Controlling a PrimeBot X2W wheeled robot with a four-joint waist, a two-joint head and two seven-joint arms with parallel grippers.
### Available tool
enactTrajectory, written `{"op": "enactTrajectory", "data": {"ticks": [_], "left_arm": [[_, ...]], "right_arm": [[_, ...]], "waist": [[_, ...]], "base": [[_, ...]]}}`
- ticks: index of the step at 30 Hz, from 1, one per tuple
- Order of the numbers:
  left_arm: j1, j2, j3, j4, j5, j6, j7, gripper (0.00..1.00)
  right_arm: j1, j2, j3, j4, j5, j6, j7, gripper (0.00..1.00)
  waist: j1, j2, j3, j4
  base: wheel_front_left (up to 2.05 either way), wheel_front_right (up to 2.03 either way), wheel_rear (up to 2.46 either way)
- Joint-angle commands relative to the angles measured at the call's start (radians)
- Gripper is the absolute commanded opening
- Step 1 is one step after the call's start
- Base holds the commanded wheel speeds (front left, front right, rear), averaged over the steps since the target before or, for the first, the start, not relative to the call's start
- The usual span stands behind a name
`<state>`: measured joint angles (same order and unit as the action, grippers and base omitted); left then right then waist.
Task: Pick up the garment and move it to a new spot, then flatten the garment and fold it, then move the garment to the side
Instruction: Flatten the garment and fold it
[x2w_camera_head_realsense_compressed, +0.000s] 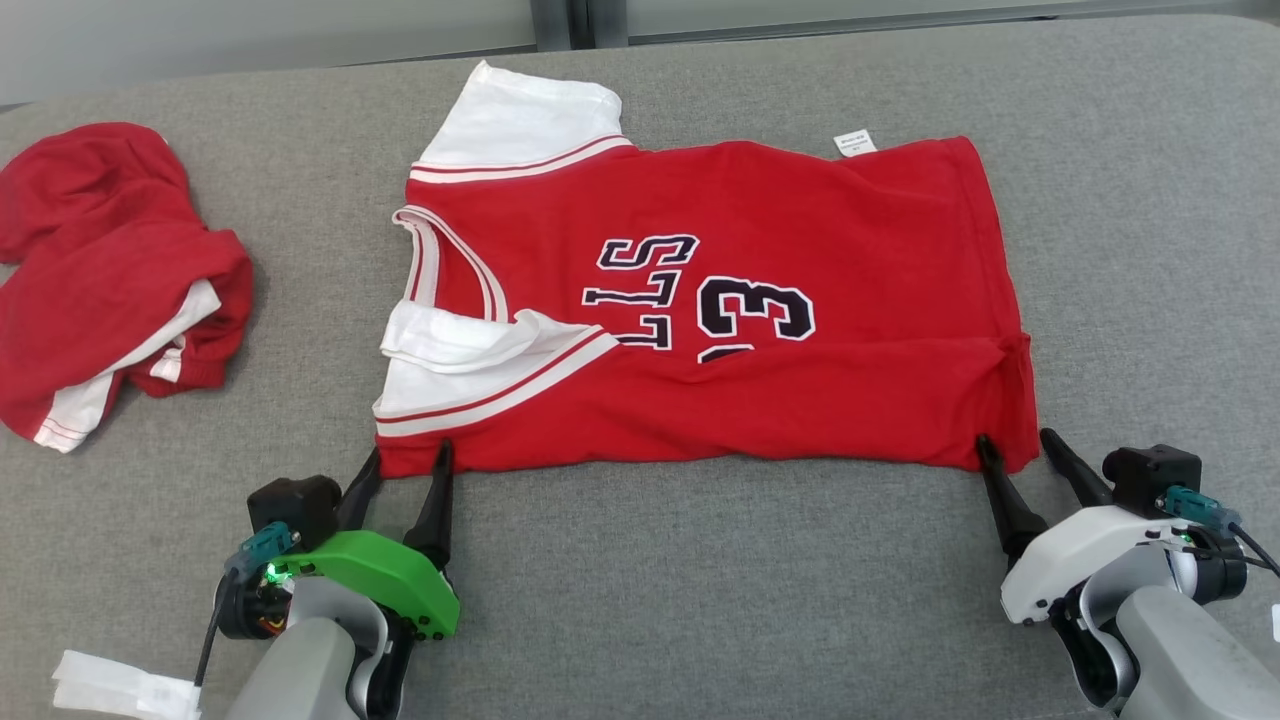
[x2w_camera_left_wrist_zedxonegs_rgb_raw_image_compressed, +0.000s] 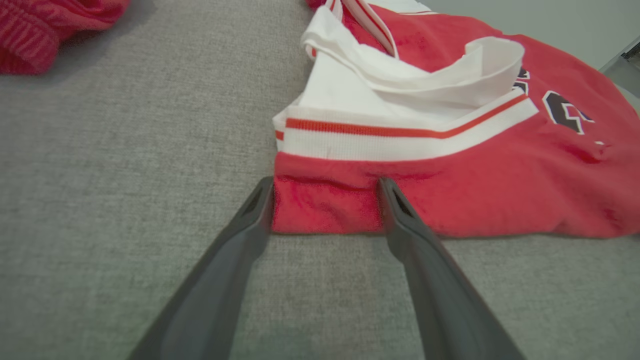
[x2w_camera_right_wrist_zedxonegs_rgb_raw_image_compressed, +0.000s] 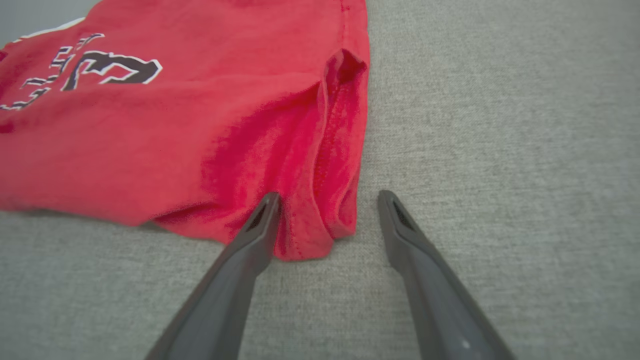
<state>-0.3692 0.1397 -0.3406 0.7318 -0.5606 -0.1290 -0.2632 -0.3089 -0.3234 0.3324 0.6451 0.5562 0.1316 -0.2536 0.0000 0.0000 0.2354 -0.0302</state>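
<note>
The garment (x2w_camera_head_realsense_compressed: 760, 300) is a red jersey with white sleeves and black lettering, lying folded lengthwise on the grey surface with its neck to the left. My left gripper (x2w_camera_head_realsense_compressed: 408, 458) stands open at the near left corner, and that corner (x2w_camera_left_wrist_zedxonegs_rgb_raw_image_compressed: 325, 210) lies between its spread fingers. At the near right corner my right gripper (x2w_camera_head_realsense_compressed: 1015, 448) is open too. The hem corner (x2w_camera_right_wrist_zedxonegs_rgb_raw_image_compressed: 320, 220) sits between its fingers, against the left finger (x2w_camera_right_wrist_zedxonegs_rgb_raw_image_compressed: 260, 225), while the right finger (x2w_camera_right_wrist_zedxonegs_rgb_raw_image_compressed: 400, 220) rests on the bare grey surface beside it.
A second red and white garment (x2w_camera_head_realsense_compressed: 100, 270) lies crumpled at the far left of the grey padded surface (x2w_camera_head_realsense_compressed: 700, 580). A white paper scrap (x2w_camera_head_realsense_compressed: 120, 685) lies at the lower left. A pale wall runs behind the surface's far edge.
</note>
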Motion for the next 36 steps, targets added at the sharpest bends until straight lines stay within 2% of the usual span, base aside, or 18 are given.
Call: {"op": "enactTrajectory", "data": {"ticks": [1,2,3,8,12,20,25,28,29,30,31,32,36], "left_arm": [[-0.022,-0.002,-0.013,0.020,-0.018,-0.003,0.000,0.40],[-0.028,-0.001,-0.020,0.033,-0.028,-0.003,0.000,0.17],[-0.035,0.001,-0.030,0.046,-0.040,-0.003,0.000,0.00],[-0.045,0.014,-0.039,0.058,-0.078,-0.003,0.000,0.00],[-0.013,0.027,-0.026,0.010,-0.097,-0.003,-0.001,0.00],[0.181,0.045,0.044,-0.172,-0.079,-0.002,-0.001,0.00],[0.310,0.023,0.052,-0.255,-0.067,0.018,-0.001,0.00],[0.359,0.010,0.048,-0.280,-0.069,0.023,-0.001,0.00],[0.368,0.009,0.045,-0.280,-0.066,0.027,-0.001,0.00],[0.370,0.005,0.043,-0.283,-0.061,0.029,-0.001,0.38],[0.370,-0.007,0.049,-0.292,-0.071,0.027,-0.001,0.93],[0.371,-0.010,0.052,-0.297,-0.070,0.027,-0.001,1.00],[0.357,-0.003,0.086,-0.341,-0.012,0.034,-0.001,1.00]], "right_arm": [[-0.009,0.009,0.005,0.013,0.013,-0.002,0.005,0.00],[-0.012,0.013,0.005,0.019,0.020,-0.002,0.005,0.00],[-0.017,0.015,0.004,0.026,0.027,-0.002,0.005,0.00],[-0.030,0.020,0.000,0.037,0.042,-0.002,-0.004,0.00],[-0.003,0.008,0.005,0.008,0.046,-0.002,-0.011,0.00],[0.143,-0.037,-0.033,-0.139,0.058,-0.002,-0.011,0.00],[0.260,-0.054,-0.087,-0.226,0.053,-0.002,0.039,0.00],[0.316,-0.036,-0.129,-0.262,0.060,-0.002,0.076,0.00],[0.330,-0.031,-0.142,-0.275,0.048,-0.002,0.084,0.39],[0.339,-0.029,-0.150,-0.283,0.034,-0.002,0.090,1.00],[0.349,-0.021,-0.160,-0.292,0.020,-0.002,0.095,1.00],[0.355,-0.012,-0.170,-0.301,0.011,-0.002,0.098,1.00],[0.360,0.009,-0.201,-0.349,-0.049,-0.002,0.088,1.00]], "waist": [[0.0000,0.0000,0.004,-0.001],[0.0000,0.0000,0.005,-0.002],[0.0000,0.0000,0.006,-0.002],[0.0000,0.0000,-0.013,0.000],[0.0000,0.0000,-0.046,0.001],[0.0000,0.0000,-0.109,-0.004],[0.0000,0.0000,-0.131,0.002],[0.0000,0.0000,-0.140,0.008],[0.0000,0.0000,-0.144,0.010],[0.0000,0.0000,-0.146,0.011],[0.0000,0.0000,-0.151,0.013],[0.0000,0.0000,-0.154,0.014],[0.0000,0.0000,-0.172,0.013]], "base": [[0.00,0.00,0.00],[0.00,0.00,0.00],[0.00,0.00,0.00],[0.00,0.00,0.00],[0.00,0.00,0.00],[0.00,0.00,0.00],[0.00,0.00,0.00],[0.00,0.00,0.00],[0.00,0.00,0.00],[0.00,0.00,0.00],[0.00,0.00,0.00],[0.00,0.00,0.00],[0.00,0.00,0.00]]}}
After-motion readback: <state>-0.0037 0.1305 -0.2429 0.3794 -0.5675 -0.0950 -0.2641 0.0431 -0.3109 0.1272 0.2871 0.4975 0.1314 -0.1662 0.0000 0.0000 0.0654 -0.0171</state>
